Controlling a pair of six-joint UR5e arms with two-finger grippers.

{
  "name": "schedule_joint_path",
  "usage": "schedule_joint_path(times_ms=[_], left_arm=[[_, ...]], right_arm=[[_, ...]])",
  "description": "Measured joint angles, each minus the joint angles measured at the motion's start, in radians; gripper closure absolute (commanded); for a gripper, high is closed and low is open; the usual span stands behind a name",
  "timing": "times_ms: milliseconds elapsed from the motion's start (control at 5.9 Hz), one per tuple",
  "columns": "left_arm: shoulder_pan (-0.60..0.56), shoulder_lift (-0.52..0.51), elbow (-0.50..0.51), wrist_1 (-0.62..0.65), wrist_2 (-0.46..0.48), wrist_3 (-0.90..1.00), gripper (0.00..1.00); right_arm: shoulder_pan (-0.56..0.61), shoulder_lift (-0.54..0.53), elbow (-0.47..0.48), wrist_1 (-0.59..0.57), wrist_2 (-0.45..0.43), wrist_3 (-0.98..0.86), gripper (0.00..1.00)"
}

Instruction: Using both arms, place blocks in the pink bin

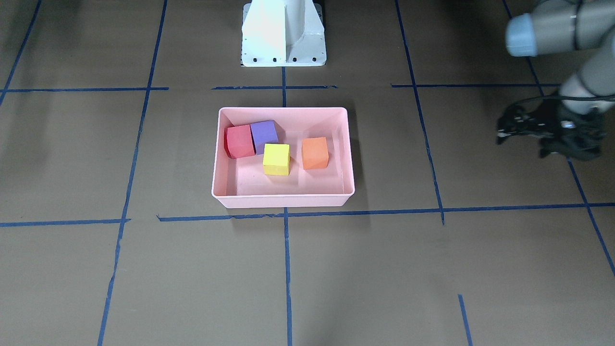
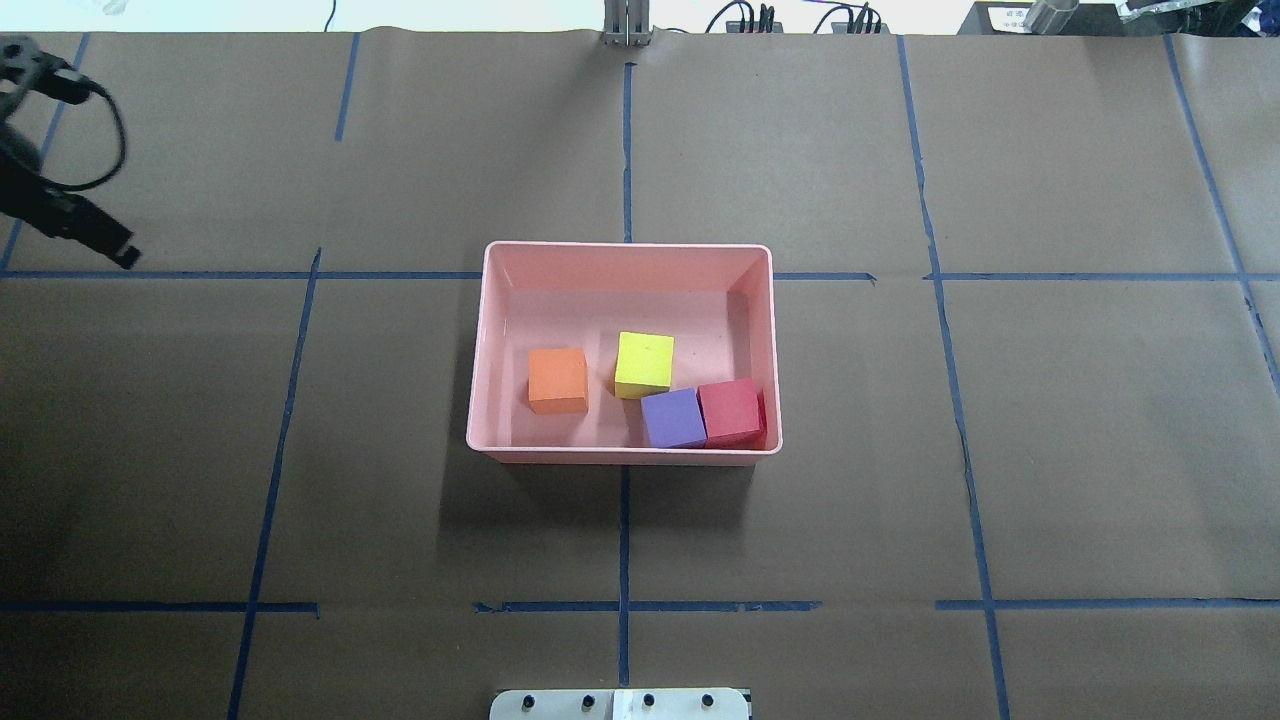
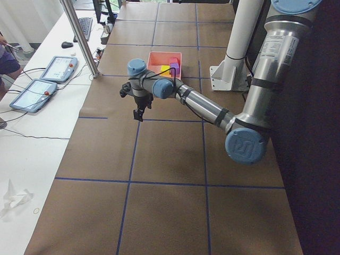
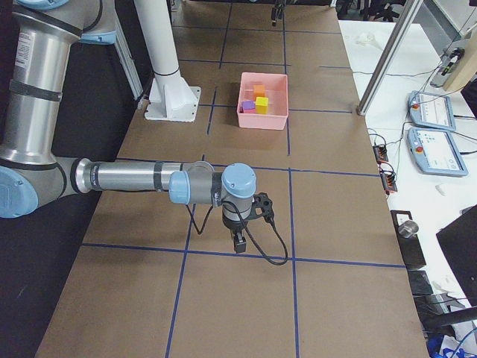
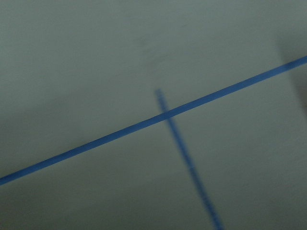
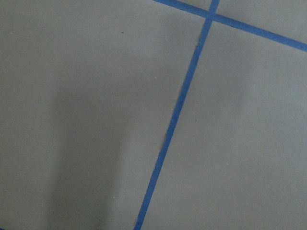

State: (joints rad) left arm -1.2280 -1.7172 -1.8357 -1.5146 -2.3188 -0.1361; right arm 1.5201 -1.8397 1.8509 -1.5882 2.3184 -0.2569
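Observation:
The pink bin (image 2: 625, 256) sits at the table's middle. All four blocks lie inside it: the orange block (image 2: 558, 380), the yellow-green block (image 2: 644, 364), the purple block (image 2: 672, 417) and the red-pink block (image 2: 730, 411), the last two touching in a corner. The bin also shows in the front view (image 1: 283, 198). My left gripper (image 2: 122, 252) hangs over bare table far to the bin's left, empty, its fingers wide apart. My right gripper (image 4: 238, 243) shows only in the exterior right view, far from the bin; it is open.
Brown paper with blue tape lines (image 2: 625, 140) covers the table. The white pedestal base (image 1: 283, 33) stands behind the bin. Both wrist views show only paper and tape. Tablets (image 4: 431, 112) and cables lie on the side benches.

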Motion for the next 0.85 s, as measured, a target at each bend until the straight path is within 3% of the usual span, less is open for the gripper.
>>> schedule_joint_path(times_ms=[339,847], left_arm=[[-0.211,0.175,0.020,0.002,-0.057,0.178,0.00],[-0.321,0.329,0.020,-0.006,-0.056,0.288,0.00]], right_arm=[[0.033,0.000,0.012,-0.006,0.024,0.005,0.00],[0.037,0.016,0.018,-0.007,0.033,0.013,0.00]])
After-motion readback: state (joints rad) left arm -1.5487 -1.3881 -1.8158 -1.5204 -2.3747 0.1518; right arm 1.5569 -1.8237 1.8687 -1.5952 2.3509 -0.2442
